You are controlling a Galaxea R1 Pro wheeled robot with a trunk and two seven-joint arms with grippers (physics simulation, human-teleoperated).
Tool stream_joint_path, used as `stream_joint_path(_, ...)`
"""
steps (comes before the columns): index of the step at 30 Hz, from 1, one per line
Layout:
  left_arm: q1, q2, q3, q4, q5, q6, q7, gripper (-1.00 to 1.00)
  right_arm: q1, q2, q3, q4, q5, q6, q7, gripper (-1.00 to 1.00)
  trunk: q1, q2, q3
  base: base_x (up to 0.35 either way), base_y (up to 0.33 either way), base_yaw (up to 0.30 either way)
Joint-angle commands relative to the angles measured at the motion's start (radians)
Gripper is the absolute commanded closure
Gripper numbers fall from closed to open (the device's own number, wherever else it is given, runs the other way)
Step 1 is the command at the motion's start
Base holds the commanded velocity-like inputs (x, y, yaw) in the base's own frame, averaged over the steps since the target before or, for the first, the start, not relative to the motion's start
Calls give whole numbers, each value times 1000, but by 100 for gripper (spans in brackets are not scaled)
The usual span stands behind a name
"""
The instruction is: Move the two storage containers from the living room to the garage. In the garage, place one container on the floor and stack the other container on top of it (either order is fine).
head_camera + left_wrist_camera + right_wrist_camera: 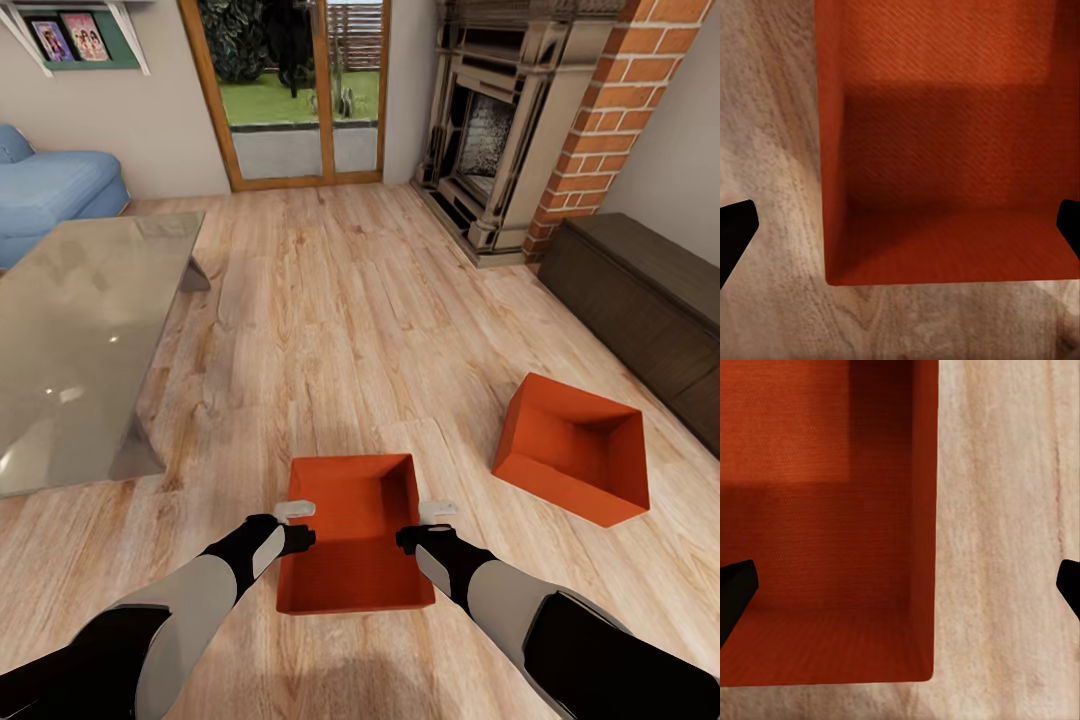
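Observation:
Two orange-red storage containers stand open-topped on the living room's light wood plank floor. The near container [355, 540] sits straight ahead between my arms; the other container [572, 447] lies turned at an angle to the right. My left gripper [296, 526] hangs open over the near bin's left wall [831, 187], its dark fingertips [735, 232] spread wide to either side. My right gripper [426, 526] is open the same way over the right wall [924, 525], one fingertip [733, 594] above the bin's inside, the other above the floor. Neither holds anything.
A glass table [80, 340] stands to the left, with a blue sofa [50, 190] behind it. A dark low cabinet [650, 300] lines the right wall beside the brick chimney [610, 110] and fireplace [490, 140]. A glazed door [290, 90] is ahead.

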Motion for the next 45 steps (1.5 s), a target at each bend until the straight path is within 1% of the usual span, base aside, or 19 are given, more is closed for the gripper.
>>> stream_joint_path(1, 0, 0, 2, -2, 10, 5, 6, -100, 0, 0, 8, -1, -4, 6, -6, -100, 4, -8, -4, 0, 0, 0)
stream_joint_path(30, 0, 0, 1, -1, 10, 5, 6, -100, 0, 0, 10, -1, -4, 5, -6, -100, 115, -211, -95, 0, 0, 0)
stream_joint_path(36, 0, 1, 3, -1, 10, 13, 4, -100, 0, 0, 16, 6, -3, 17, -6, -100, 138, -253, -113, 0, 0, 0)
stream_joint_path(38, 0, 1, 4, -1, 10, 15, 4, -100, 0, 0, 17, 9, -3, 38, -9, -100, 146, -267, -120, 0, 0, 0)
stream_joint_path(39, 0, 1, 4, -1, 11, 15, 3, -100, 0, 0, 18, 10, -4, 63, -20, -100, 150, -274, -123, 0, 0, 0)
stream_joint_path(42, 0, 1, 4, -1, 10, 15, 4, -100, 0, 0, 17, 10, -4, 76, -37, -100, 161, -295, -132, 0, 0, 0)
stream_joint_path(45, 0, 1, 4, -1, 10, 15, 4, -100, 0, 0, 17, 11, -4, 78, -39, -100, 173, -316, -142, 0, 0, 0)
